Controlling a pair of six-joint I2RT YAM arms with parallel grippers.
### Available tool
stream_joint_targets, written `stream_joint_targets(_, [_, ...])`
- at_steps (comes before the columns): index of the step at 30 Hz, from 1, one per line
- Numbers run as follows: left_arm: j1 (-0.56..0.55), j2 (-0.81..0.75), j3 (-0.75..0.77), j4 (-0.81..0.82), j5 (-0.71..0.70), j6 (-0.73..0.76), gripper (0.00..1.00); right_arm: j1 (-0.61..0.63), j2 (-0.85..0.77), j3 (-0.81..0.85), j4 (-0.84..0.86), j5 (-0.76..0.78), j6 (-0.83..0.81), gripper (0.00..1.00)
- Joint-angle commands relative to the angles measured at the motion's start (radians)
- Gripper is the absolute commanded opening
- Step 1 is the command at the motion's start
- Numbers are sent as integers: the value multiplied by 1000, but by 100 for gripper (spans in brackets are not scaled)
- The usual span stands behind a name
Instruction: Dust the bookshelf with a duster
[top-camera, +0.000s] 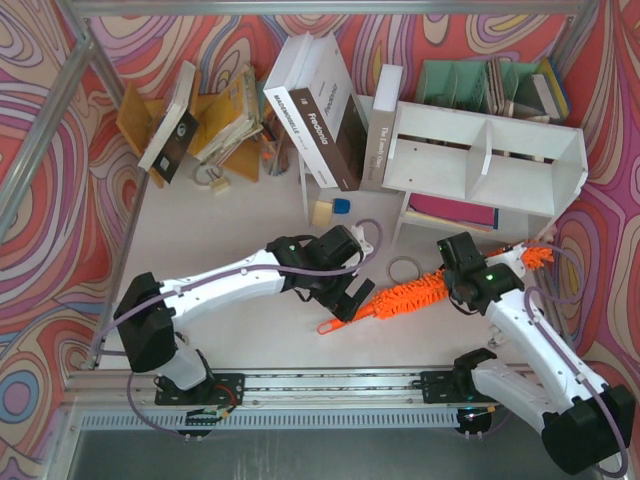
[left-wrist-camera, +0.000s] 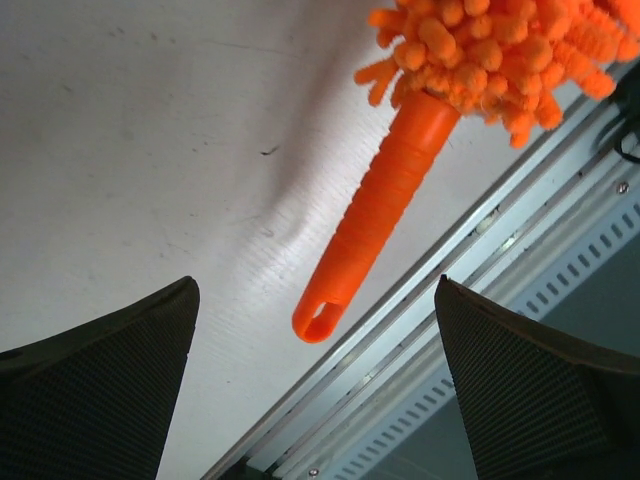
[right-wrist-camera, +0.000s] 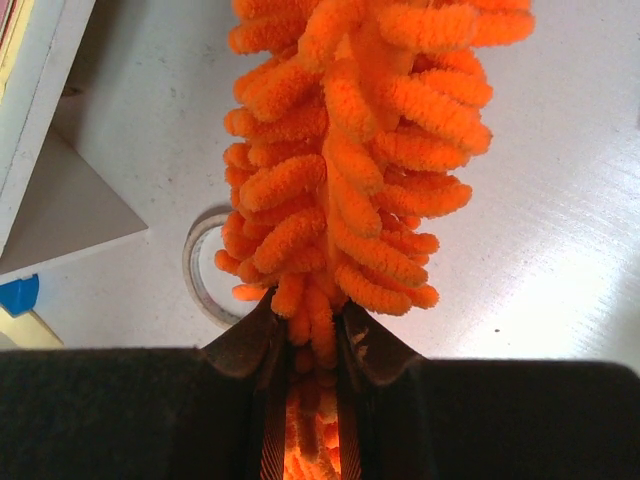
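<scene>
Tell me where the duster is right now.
The duster sits centre-right in the top view, just on the near side of the bookshelf: handle tip by the open left gripper, fluffy head clamped in the right gripper.

Books lean at the worktop's back beside a green organizer; a ring lies nearer.

Lab test cell (aluminium frame).
</scene>
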Motion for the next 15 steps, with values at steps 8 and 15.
stream_joint_targets(8, [-35, 75, 43, -53, 90, 59, 88, 4, -42, 45, -1, 36, -23, 0])
stream_joint_targets(15, [-39, 108, 38, 1, -17, 71, 85, 4, -49, 62, 9, 36, -19, 0])
